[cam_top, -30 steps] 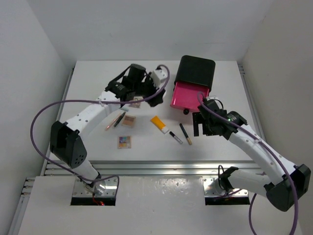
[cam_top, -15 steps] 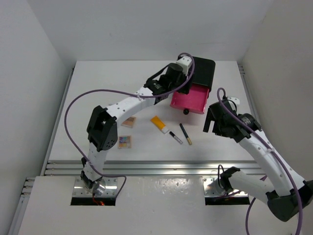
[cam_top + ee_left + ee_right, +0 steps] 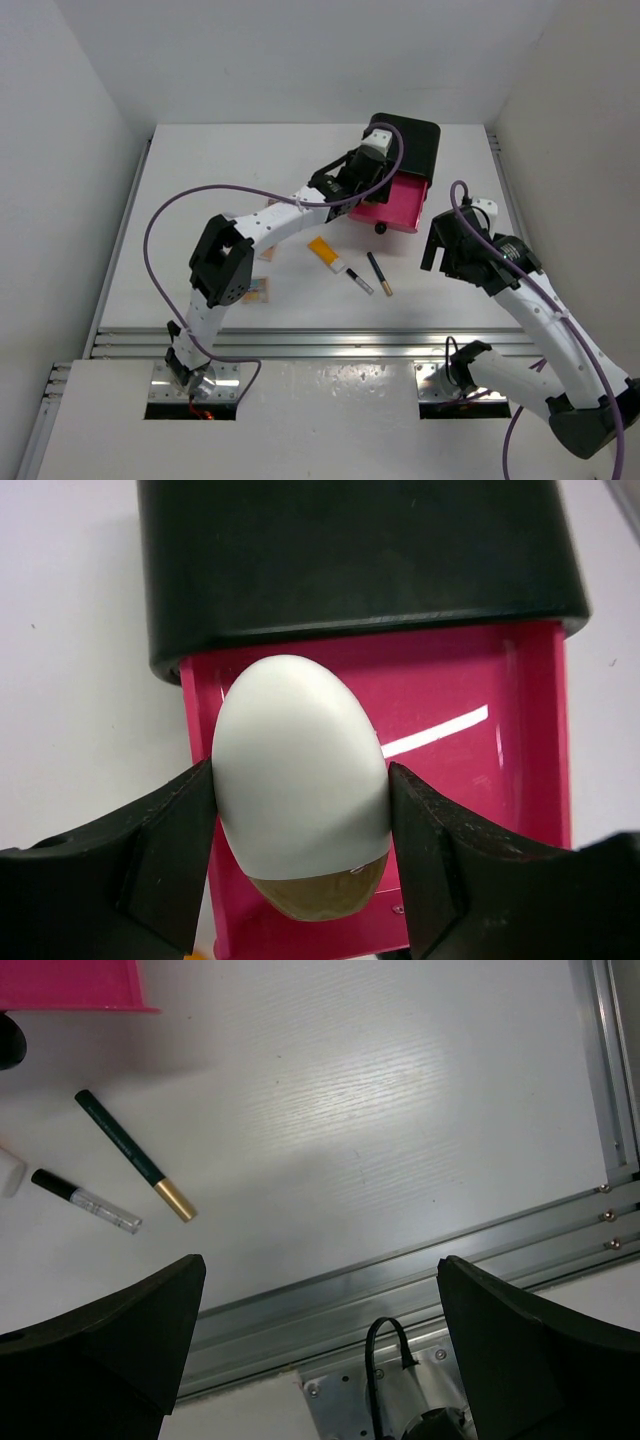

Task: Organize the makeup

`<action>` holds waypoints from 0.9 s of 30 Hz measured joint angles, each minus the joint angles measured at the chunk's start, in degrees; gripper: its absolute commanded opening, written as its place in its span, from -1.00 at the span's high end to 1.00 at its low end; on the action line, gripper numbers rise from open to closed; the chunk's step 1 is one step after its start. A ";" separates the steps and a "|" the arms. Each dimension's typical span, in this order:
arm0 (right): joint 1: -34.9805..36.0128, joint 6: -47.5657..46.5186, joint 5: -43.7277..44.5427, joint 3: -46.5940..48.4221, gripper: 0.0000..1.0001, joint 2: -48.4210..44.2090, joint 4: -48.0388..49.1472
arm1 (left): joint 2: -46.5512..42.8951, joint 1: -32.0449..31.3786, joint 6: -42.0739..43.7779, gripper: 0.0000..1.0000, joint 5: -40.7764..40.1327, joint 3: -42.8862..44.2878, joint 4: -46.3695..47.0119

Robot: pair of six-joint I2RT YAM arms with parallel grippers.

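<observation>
My left gripper (image 3: 300, 795) is shut on a white egg-shaped cosmetic with a tan base (image 3: 295, 760) and holds it over the open pink drawer (image 3: 470, 700) of the black box (image 3: 350, 560). In the top view the left gripper (image 3: 372, 192) sits over the drawer (image 3: 400, 208). An orange white-capped tube (image 3: 325, 252), a black clear-ended stick (image 3: 359, 280) and a black gold-tipped stick (image 3: 379, 273) lie in front of the drawer. My right gripper (image 3: 436, 248) is open and empty, to the right of the sticks. The right wrist view shows the gold-tipped stick (image 3: 130, 1155) and the clear-ended stick (image 3: 85, 1200).
A tan palette (image 3: 264, 254) and a multicolour palette (image 3: 260, 290) lie partly hidden under the left arm. The black box (image 3: 405, 145) stands at the back. A metal rail (image 3: 320, 340) runs along the table's front edge, also in the right wrist view (image 3: 400, 1260).
My left arm has swung from just left of the pink drawer to over it. My right gripper has drawn back a little to the right, away from the sticks.
</observation>
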 measured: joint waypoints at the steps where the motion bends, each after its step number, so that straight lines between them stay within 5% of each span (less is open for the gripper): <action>1: 0.00 -0.39 0.17 0.00 -1.00 -0.09 0.00 | 0.39 0.00 -0.09 -0.09 0.13 -0.24 -0.04; 13: 0.00 -6.75 -1.77 1.66 -1.00 1.90 0.22 | 2.19 -0.09 1.64 -0.80 1.49 -0.46 0.50; 20: 0.00 -11.72 -6.25 2.82 -1.00 4.07 0.90 | 2.19 -0.09 3.41 -0.83 1.44 3.96 -0.09; 27: 0.81 -19.26 -13.62 3.17 -0.72 3.76 6.23 | 0.98 1.14 6.75 -0.90 1.25 11.56 -1.90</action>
